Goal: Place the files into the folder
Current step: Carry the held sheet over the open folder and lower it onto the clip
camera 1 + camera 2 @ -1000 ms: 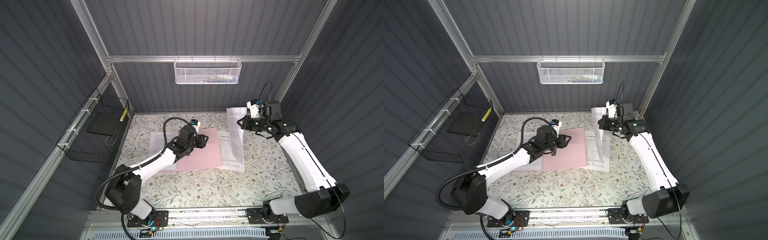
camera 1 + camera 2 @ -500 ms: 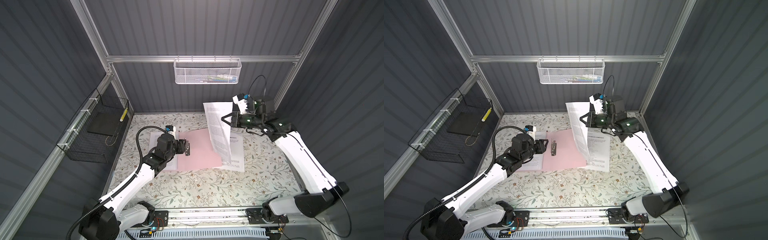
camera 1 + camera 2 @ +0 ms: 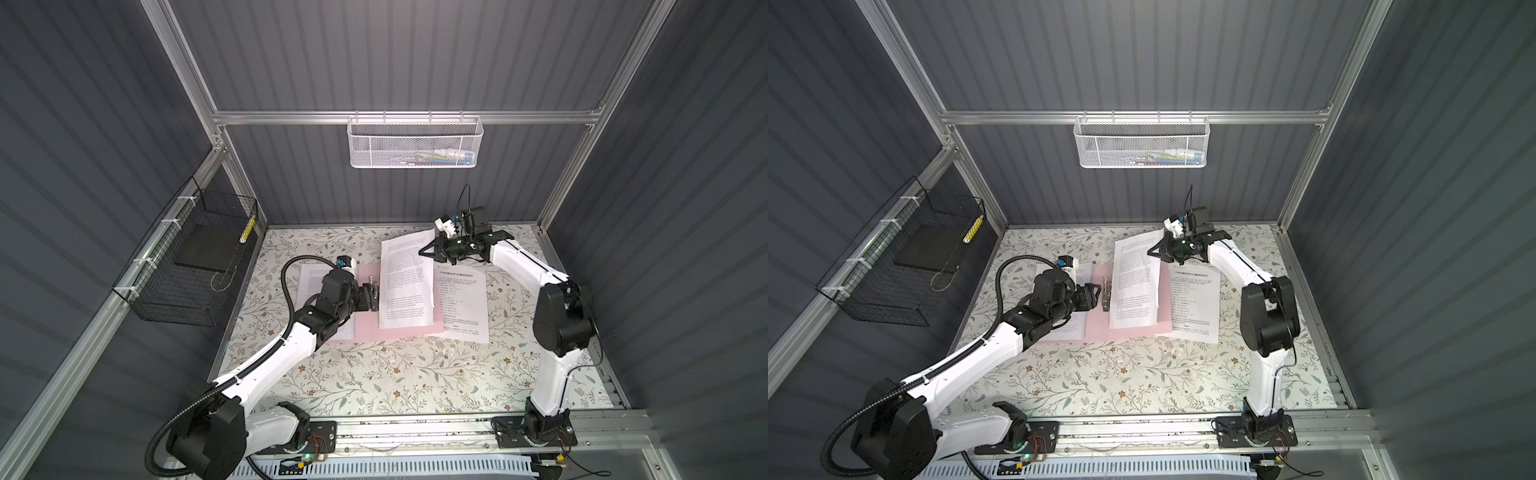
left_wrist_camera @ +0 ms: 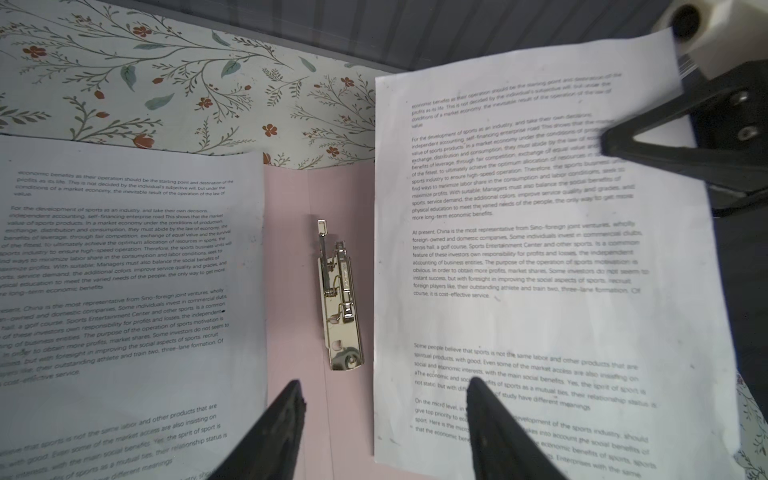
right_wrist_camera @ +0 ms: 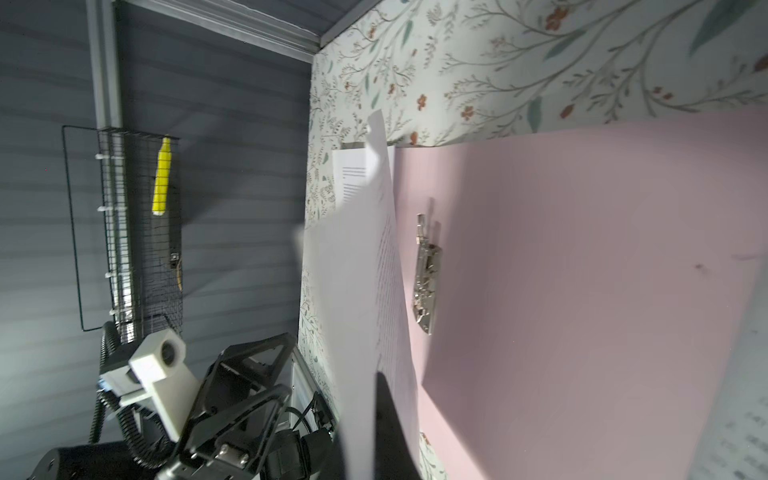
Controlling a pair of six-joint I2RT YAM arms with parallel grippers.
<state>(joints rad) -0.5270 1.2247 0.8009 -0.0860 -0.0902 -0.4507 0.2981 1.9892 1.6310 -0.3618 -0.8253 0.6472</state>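
Both top views show the right gripper (image 3: 424, 252) pinching a sheet (image 3: 405, 286) over the folder (image 3: 368, 330). The left gripper (image 4: 384, 386) has its jaws apart, holding nothing.

Folder (image 4: 291, 257): smooth matt pink card. Clip bar (image 4: 340, 299): polished, reflective metal. Files (image 4: 519, 316): thin matt white paper, faintly creased. Tabletop (image 4: 166, 91): matt floral-printed covering. Left gripper (image 4: 384, 386): matt black plastic.

Both top views look steeply down from high over the counter (image 3: 374, 374), the pink folder (image 3: 367, 326) mid-frame. The left wrist camera sits close above the folder, facing its clip (image 4: 340, 299); the right wrist camera looks low across the folder, sharing that clip.
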